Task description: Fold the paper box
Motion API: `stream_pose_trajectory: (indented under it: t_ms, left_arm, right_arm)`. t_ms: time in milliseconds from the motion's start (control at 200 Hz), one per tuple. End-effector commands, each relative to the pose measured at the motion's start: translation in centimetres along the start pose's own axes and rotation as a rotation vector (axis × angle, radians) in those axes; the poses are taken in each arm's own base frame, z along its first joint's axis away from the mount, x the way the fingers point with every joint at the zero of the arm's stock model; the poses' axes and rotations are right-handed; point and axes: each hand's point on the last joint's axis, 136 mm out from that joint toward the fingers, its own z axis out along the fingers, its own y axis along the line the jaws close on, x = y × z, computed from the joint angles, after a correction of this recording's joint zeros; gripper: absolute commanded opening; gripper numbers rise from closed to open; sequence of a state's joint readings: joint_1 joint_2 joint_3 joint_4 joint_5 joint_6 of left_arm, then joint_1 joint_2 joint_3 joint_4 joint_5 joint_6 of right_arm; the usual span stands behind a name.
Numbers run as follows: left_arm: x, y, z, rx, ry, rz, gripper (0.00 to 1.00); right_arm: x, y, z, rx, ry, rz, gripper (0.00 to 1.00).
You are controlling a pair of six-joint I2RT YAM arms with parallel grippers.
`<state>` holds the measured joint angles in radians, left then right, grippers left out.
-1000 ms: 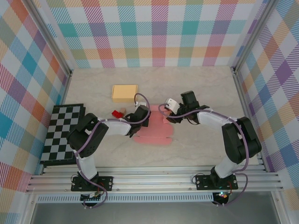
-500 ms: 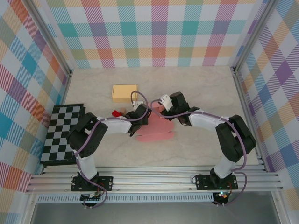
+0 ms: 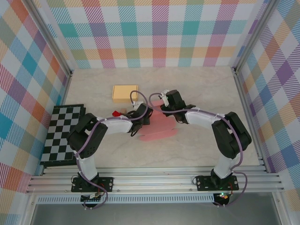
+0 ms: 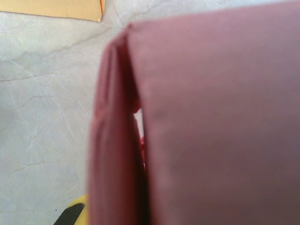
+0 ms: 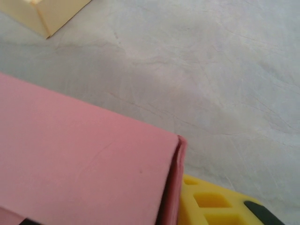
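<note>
Left gripper (image 3: pixel 144 114) is closed tight, apparently pinching the left edge of the pink box (image 3: pixel 157 131). The wrist view is too blurred to be sure. There the box's wall (image 4: pixel 211 117) stands close to the lens with a folded flap at its left, and a bit of yellow finger (image 4: pixel 77 212) shows bottom left. Right gripper (image 3: pixel 161 107) sits at the box's far edge, opposite the left one. Its wrist view has a pink panel (image 5: pixel 79 164) touching a yellow finger (image 5: pixel 211 206), and jaw width can't be told. The box lies mid-table (image 3: pixel 197 84) between the two grippers, partly raised, its flat part spreading toward the near side. A tan carton (image 3: pixel 124 93) lies just behind the left gripper, apart from the box. A small red block (image 3: pixel 116 113) is left of that gripper. A checkerboard (image 3: pixel 63 133) sits at the table's left edge.
</note>
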<state>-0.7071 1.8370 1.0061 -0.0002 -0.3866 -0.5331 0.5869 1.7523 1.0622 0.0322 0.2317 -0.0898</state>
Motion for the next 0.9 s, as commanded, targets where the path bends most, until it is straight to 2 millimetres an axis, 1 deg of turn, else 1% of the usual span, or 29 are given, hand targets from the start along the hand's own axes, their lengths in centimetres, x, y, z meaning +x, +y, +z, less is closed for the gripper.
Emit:
stream_pose_trajectory:
  t_ms: [0,80,205,305,320,360,440,500,585,615,705,760,815,895]
  left_arm:
    - [-1.2,-0.5,-1.2,-0.013,-0.010,-0.027,0.00]
    - [-1.6,-0.3,-1.2,-0.044,-0.008,-0.043,0.00]
    - [-2.2,0.2,-1.4,-0.106,-0.001,-0.075,0.00]
    - [-2.7,0.2,-1.7,-0.128,0.000,-0.101,0.00]
    - [-2.3,0.7,-1.7,-0.149,0.018,-0.095,0.00]
    - [-2.3,0.9,-1.8,-0.161,0.021,-0.101,0.00]
    - [-2.3,0.8,-2.0,-0.157,0.021,-0.112,0.00]
    - [-2.3,0.8,-2.0,-0.153,0.023,-0.122,0.00]
    - [-2.3,0.6,-2.1,-0.148,0.025,-0.133,0.00]
    - [-2.2,0.6,-2.1,-0.147,0.026,-0.135,0.00]
    - [-2.1,0.7,-2.1,-0.151,0.028,-0.141,0.00]
    - [-2.0,0.8,-2.1,-0.154,0.032,-0.142,0.00]
    - [-2.0,0.8,-2.1,-0.154,0.033,-0.142,0.00]
    - [-2.0,0.9,-2.1,-0.159,0.033,-0.142,0.00]
  right_arm:
    - [-0.3,-1.4,0.0,0.094,0.031,0.143,0.28]
    - [0.2,-1.7,-0.3,0.171,0.056,0.146,0.23]
    - [1.1,-2.2,-0.9,0.337,0.121,0.070,0.23]
    - [2.3,-2.9,-1.2,0.403,0.175,0.108,0.22]
    - [2.5,-3.0,-1.3,0.409,0.178,0.115,0.22]
    - [2.6,-3.6,-1.7,0.449,0.180,0.142,0.22]
    - [2.7,-4.7,-2.6,0.525,0.186,0.206,0.24]
    - [2.5,-4.7,-2.6,0.531,0.191,0.228,0.25]
    - [2.5,-4.6,-2.7,0.547,0.214,0.296,0.34]
    - [2.4,-4.6,-2.7,0.551,0.222,0.314,0.35]
    - [1.9,-3.6,-2.4,0.485,0.214,0.352,0.33]
    - [1.8,-2.4,-2.2,0.409,0.210,0.393,0.33]
    - [0.9,-1.1,-2.1,0.309,0.177,0.412,0.35]
    - [0.2,0.7,-2.2,0.183,0.148,0.422,0.36]
